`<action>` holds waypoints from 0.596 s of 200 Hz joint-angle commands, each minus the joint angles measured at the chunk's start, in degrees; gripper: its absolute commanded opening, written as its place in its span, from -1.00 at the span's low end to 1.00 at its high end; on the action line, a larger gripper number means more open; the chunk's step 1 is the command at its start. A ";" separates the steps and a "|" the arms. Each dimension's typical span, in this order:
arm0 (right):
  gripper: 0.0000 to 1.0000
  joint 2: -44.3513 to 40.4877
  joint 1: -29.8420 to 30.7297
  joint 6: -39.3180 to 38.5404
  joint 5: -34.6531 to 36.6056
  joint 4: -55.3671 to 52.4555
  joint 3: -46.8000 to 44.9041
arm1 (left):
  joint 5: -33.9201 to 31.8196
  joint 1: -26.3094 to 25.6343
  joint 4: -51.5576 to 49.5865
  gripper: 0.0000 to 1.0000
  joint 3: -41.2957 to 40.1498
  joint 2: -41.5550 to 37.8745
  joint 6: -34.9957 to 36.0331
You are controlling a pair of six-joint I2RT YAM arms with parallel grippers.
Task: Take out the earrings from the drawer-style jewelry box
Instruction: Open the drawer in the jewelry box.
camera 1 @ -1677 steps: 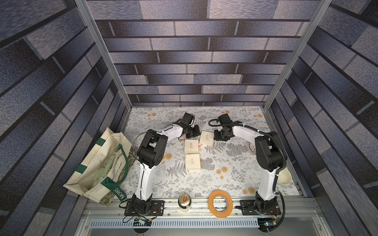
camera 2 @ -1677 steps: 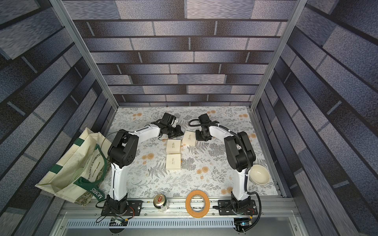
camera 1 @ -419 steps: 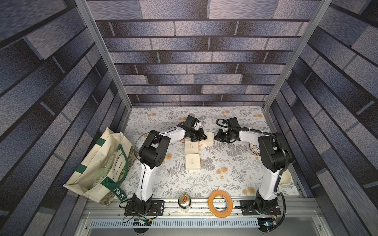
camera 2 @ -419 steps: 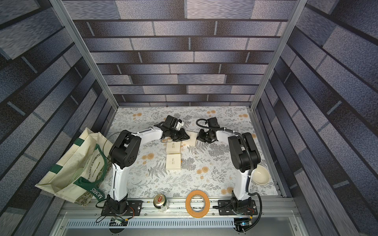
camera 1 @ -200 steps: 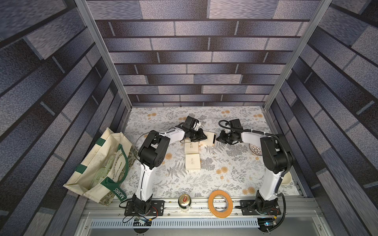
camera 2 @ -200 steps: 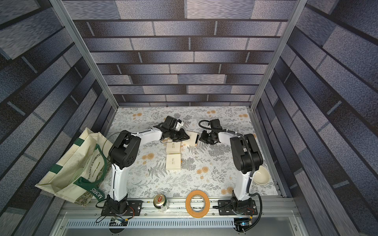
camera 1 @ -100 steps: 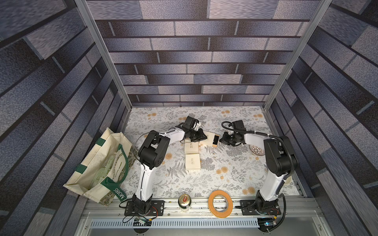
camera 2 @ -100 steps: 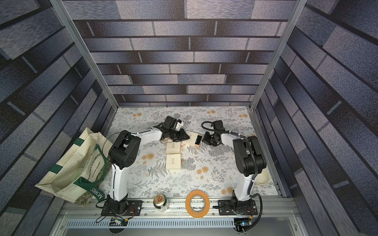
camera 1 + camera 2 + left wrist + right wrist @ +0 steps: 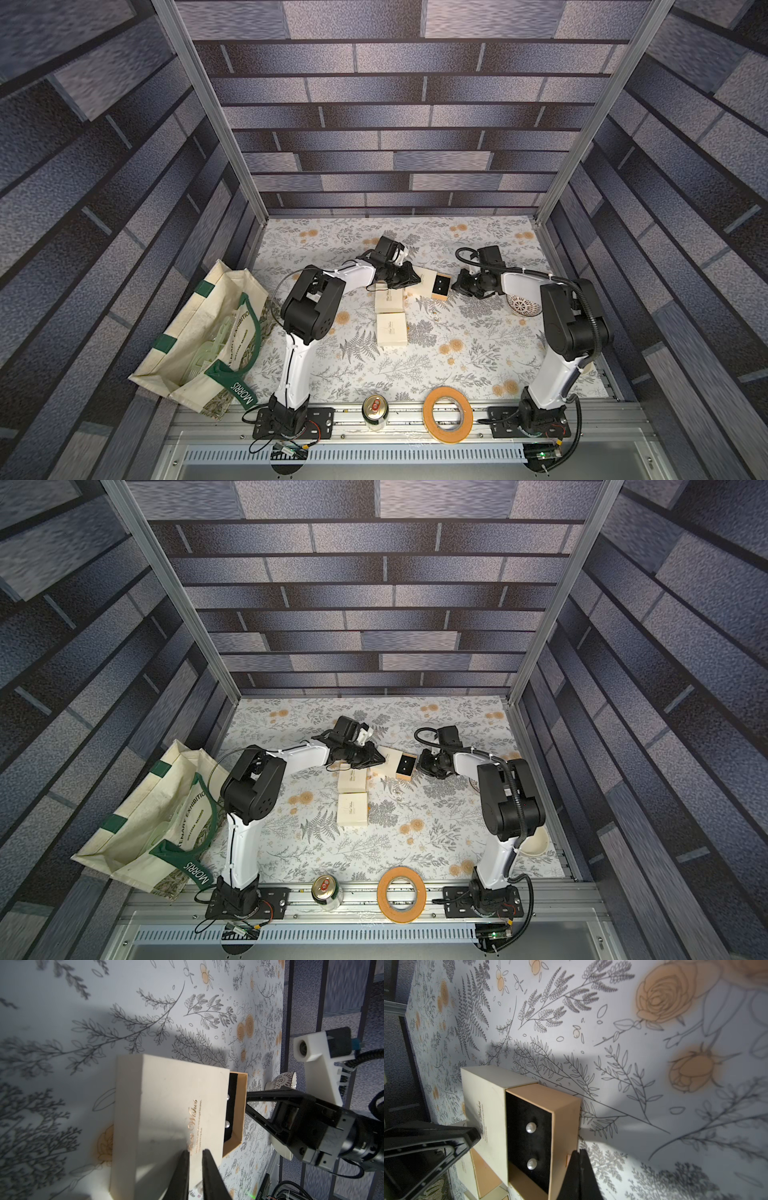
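Cream card jewelry box (image 9: 488, 1105), tan drawer (image 9: 562, 1109) half out; pearl earrings (image 9: 531, 1128) sit on its black velvet (image 9: 527, 1109); left tool (image 9: 195, 1152), barely parted, touches the box; right tool (image 9: 579, 1153), shut, touches the drawer front.

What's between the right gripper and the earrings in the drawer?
The drawer's tan front wall. The drawer is pulled out past the sleeve, so both earrings sit uncovered on its black pad. The right gripper, shut, is at the drawer's front end.
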 commanded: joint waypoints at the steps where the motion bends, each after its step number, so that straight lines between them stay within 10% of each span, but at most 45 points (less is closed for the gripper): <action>1: -1.00 -2.07 -1.14 -1.03 2.05 -1.98 -0.78 | -5.37 1.31 -6.71 -0.68 -2.68 1.12 -0.52; 119: -0.55 -2.73 -0.80 -6.42 4.54 -11.61 9.59 | -4.72 0.83 -6.92 -0.68 -1.80 1.16 -0.40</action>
